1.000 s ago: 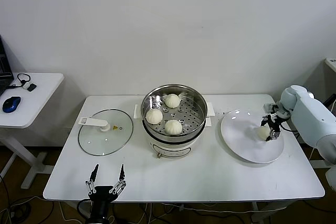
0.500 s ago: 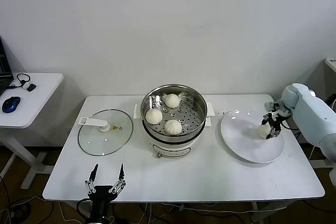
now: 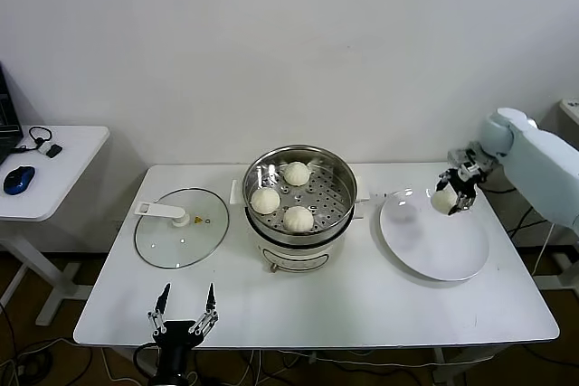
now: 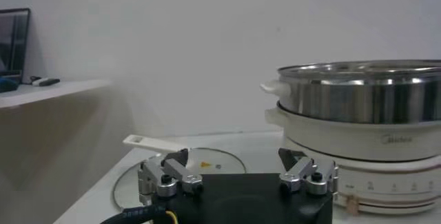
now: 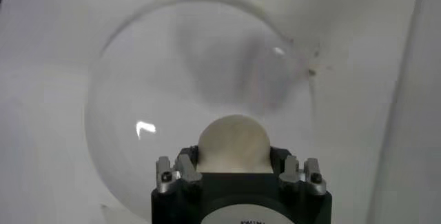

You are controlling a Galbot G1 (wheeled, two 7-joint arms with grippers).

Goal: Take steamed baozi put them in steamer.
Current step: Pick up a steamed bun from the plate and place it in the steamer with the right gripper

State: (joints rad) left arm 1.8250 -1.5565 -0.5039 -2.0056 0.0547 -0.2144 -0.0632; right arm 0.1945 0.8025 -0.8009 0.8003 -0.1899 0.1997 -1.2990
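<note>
Last of four steamed baozi lifted clear above the white plate, clamped between the fingers of the right gripper. Three baozi already resting on the perforated floor of the steamer, mid-table; one carry and release left, by the look of it. Left gripper parked at the table's near edge, fingers spread, holding nothing. Glass lid flat on the white table, left of the pot. Beyond, a bare white wall and a side desk with a blue mouse.

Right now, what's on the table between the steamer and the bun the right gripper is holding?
In the head view, only bare table and the white plate's near rim lie between steamer and held bun in the right gripper.
</note>
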